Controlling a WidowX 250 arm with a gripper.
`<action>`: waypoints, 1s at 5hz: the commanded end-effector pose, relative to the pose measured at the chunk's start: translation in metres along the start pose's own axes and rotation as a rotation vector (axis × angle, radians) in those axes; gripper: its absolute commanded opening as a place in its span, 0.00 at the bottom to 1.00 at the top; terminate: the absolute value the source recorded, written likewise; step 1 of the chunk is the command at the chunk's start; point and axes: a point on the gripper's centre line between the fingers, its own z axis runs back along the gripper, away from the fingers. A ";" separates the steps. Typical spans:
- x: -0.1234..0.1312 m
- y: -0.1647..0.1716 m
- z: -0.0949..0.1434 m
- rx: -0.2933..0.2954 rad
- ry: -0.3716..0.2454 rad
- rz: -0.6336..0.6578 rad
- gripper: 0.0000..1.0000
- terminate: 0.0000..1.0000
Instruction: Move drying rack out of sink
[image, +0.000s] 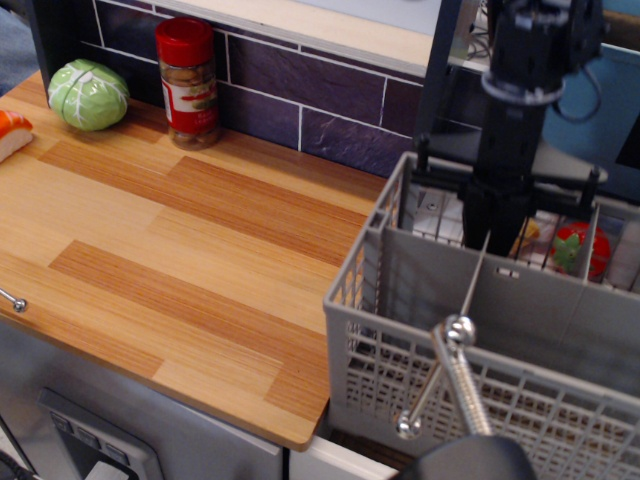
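While your black gripper (492, 222) reaches down into the drying rack (480, 340), its fingers appear clamped on one of the rack's inner divider walls, and the grey rack hangs lifted and tilted. You see the rack's near left corner overlapping the right edge of the wooden countertop (180, 250), with its lattice wall facing you. Most of the sink (350, 450) is hidden beneath the rack; only a dark strip shows under its lower left corner. A chrome faucet (452, 375) rises in the foreground in front of the rack's near wall. Through the far side of the rack you can make out a red tomato (580, 248). On the countertop, well apart from the rack, a red-capped spice jar (188, 82) stands upright against the dark tiled wall (300, 90), with a green cabbage (88, 94) just to its left.
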 end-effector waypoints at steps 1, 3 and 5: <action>0.010 0.019 0.062 -0.025 -0.087 -0.014 0.00 0.00; 0.013 0.034 0.091 -0.048 -0.090 0.000 0.00 0.00; 0.008 0.082 0.041 0.092 -0.129 0.030 0.00 0.00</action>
